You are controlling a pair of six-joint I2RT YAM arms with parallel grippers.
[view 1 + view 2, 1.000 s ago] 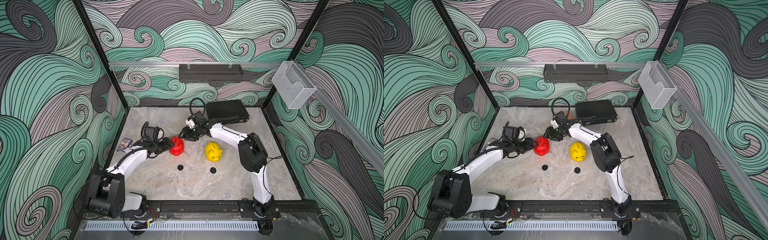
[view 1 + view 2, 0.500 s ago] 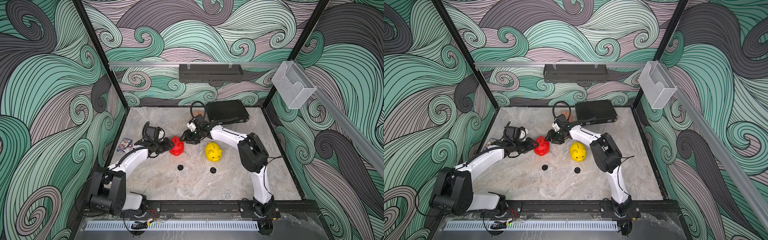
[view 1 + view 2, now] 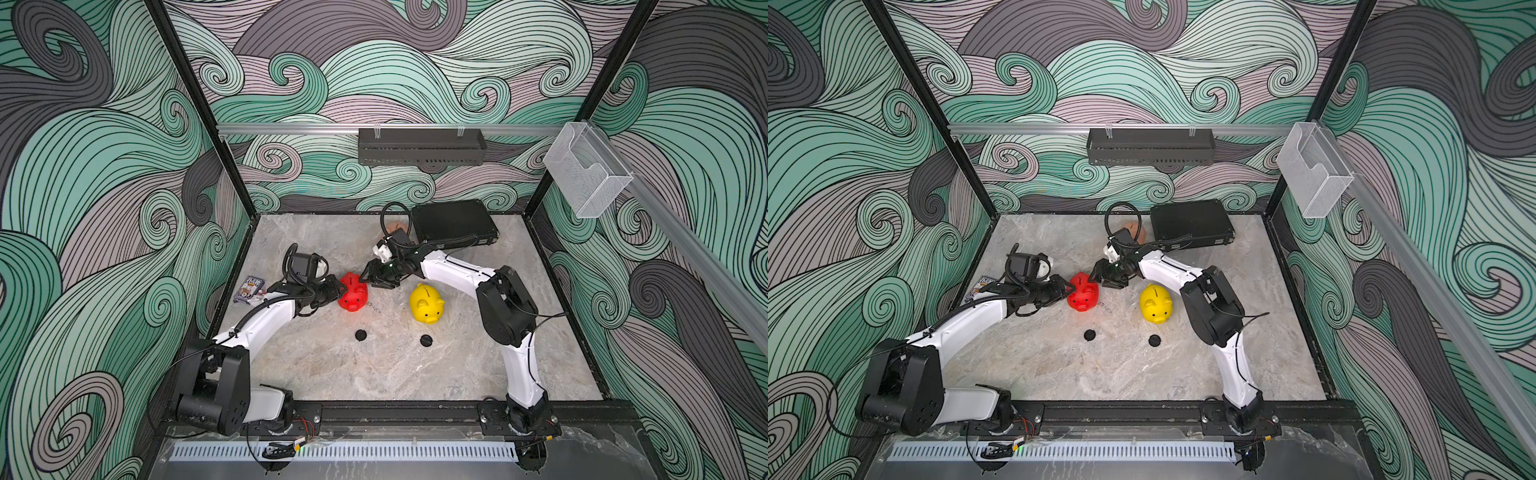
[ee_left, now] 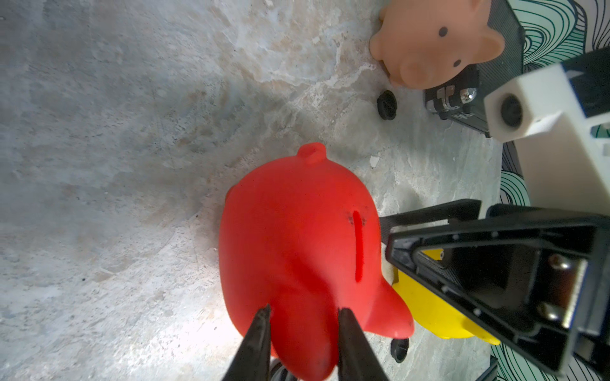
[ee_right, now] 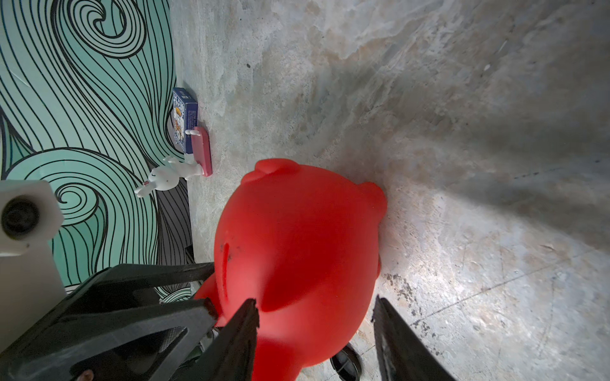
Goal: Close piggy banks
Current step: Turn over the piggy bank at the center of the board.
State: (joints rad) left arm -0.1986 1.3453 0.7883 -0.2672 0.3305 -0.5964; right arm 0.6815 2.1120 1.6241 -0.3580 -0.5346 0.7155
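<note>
Red pig (image 3: 353, 291) sits clamped at one end by the left pincer (image 3: 337, 288), steadying it while the right pincer (image 3: 371, 277), jaws apart, straddles its other end.

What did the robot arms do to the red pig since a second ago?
The left gripper closed on the red pig, pinching its end. The right gripper came nearer, and its open fingers now sit around the pig's other side. The pig barely moved. The yellow pig, both black plugs and the pink pig stayed put.
</note>
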